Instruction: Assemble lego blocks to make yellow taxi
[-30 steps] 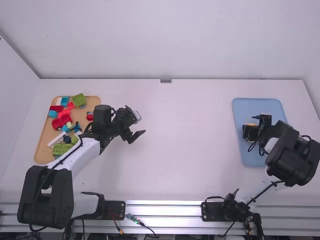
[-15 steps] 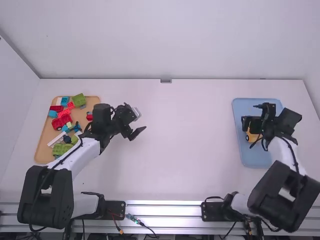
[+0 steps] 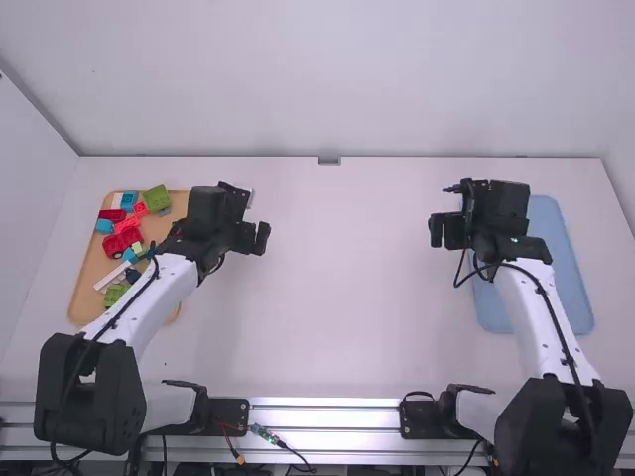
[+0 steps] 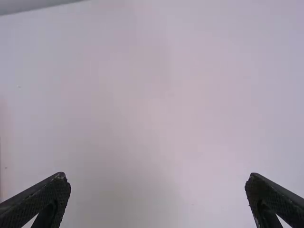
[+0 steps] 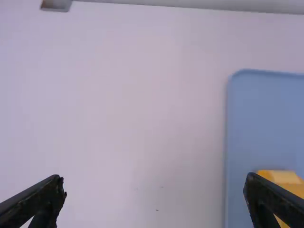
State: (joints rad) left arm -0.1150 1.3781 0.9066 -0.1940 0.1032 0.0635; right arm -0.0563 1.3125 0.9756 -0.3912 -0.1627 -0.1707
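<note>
- Yellow taxi of plastic blocks (image 5: pixel 280 176): in the blue tray, a little in from the tray's edge that faces the middle of the table; partly hidden by a finger of the right gripper in the right wrist view.
- Shallow blue rectangular tray (image 3: pixel 548 223): on the white table (image 3: pixel 337 297), toward its right edge, partly covered by the right arm.
- Right gripper (image 3: pixel 445 231): above the table, just beside the blue tray's edge; fingers spread wide, nothing between them.
- Left gripper (image 3: pixel 253 238): above the table, beside the light brown tray (image 3: pixel 87 283); fingers spread wide too, gap empty.
- Light brown tray: a green block (image 3: pixel 157 198) by its far edge, a red wheeled block (image 3: pixel 117 244) farther in, plus other blocks in red, blue, white and green.
</note>
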